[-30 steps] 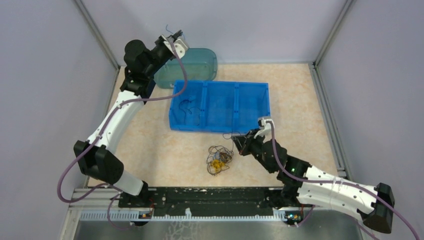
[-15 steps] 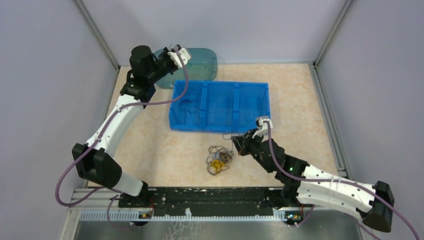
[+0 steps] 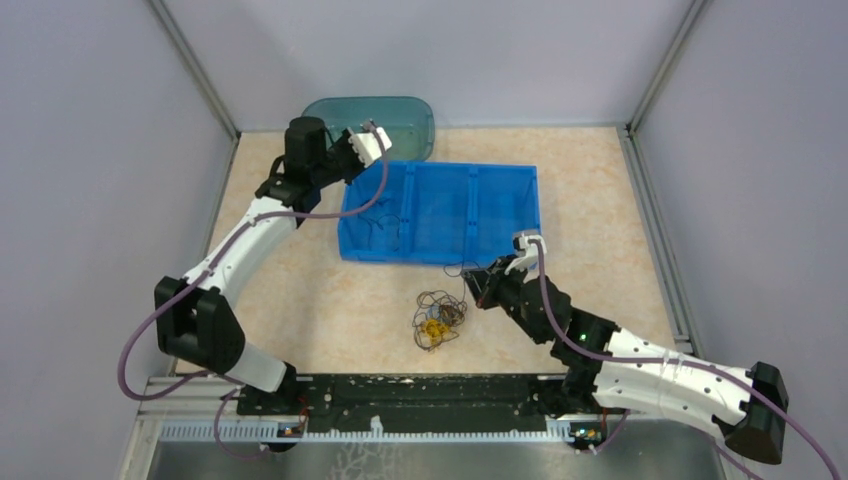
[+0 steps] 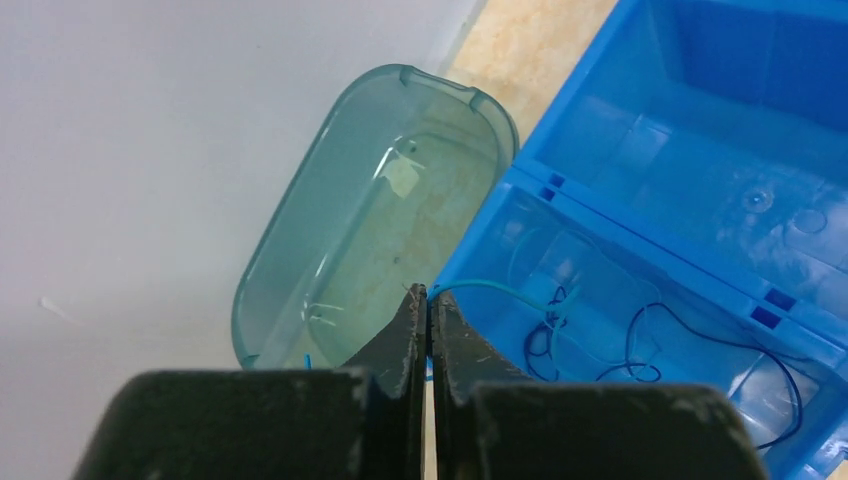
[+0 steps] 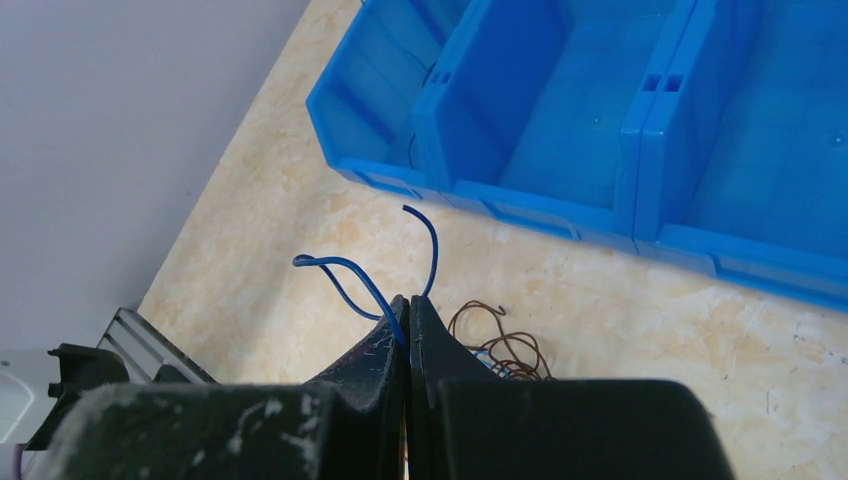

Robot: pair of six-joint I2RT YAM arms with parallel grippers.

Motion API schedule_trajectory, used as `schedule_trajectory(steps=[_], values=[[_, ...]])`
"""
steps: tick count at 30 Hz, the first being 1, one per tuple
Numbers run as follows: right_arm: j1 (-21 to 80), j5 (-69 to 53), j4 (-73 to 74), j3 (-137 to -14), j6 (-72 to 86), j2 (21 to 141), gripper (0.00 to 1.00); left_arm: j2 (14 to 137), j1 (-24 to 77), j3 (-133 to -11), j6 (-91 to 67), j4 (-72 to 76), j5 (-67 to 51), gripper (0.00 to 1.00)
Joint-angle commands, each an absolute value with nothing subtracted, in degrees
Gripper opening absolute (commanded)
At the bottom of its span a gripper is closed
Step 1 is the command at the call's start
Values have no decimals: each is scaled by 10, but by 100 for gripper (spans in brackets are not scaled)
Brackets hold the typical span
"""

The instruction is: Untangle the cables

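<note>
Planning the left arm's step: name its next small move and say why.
Probably open the left pincer and let go of the teal wire. The pincer is shut on it at the edge of the blue bin's end compartment, the wire arcs over that compartment, and other loose wires already lie there.

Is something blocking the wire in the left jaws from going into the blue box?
Nothing visible does. The left jaws pinch a teal wire above the blue box's open end compartment; only loose wires lie inside.
</note>
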State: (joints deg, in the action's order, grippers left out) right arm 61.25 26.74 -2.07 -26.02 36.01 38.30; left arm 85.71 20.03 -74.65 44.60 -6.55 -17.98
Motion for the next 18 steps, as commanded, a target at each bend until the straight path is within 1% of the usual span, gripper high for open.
schedule_trajectory(steps=[1, 7, 10, 11, 12, 14, 15, 16, 17, 18], values=[[609, 273, -42, -295, 354, 386, 0, 879, 209, -740, 430, -77, -189, 5], [609, 274, -39, -304, 355, 390, 0, 934, 213, -792, 413, -170, -222, 17], [609, 274, -37, -310, 354, 389, 0, 951, 213, -797, 415, -176, -210, 20], [609, 274, -37, -313, 354, 390, 0, 955, 213, -798, 418, -179, -207, 24], [609, 272, -37, -314, 354, 390, 0, 958, 213, -799, 423, -184, -206, 31], [609, 271, -36, -319, 353, 393, 0, 963, 213, -807, 427, -201, -207, 57], [609, 270, -34, -321, 352, 394, 0, 967, 213, -819, 429, -213, -208, 66], [609, 268, -34, -323, 351, 395, 0, 969, 214, -829, 433, -229, -210, 73], [609, 267, -34, -325, 351, 398, 0, 969, 213, -843, 437, -247, -214, 82], [609, 265, -34, -327, 351, 400, 0, 969, 213, -858, 439, -265, -220, 87]])
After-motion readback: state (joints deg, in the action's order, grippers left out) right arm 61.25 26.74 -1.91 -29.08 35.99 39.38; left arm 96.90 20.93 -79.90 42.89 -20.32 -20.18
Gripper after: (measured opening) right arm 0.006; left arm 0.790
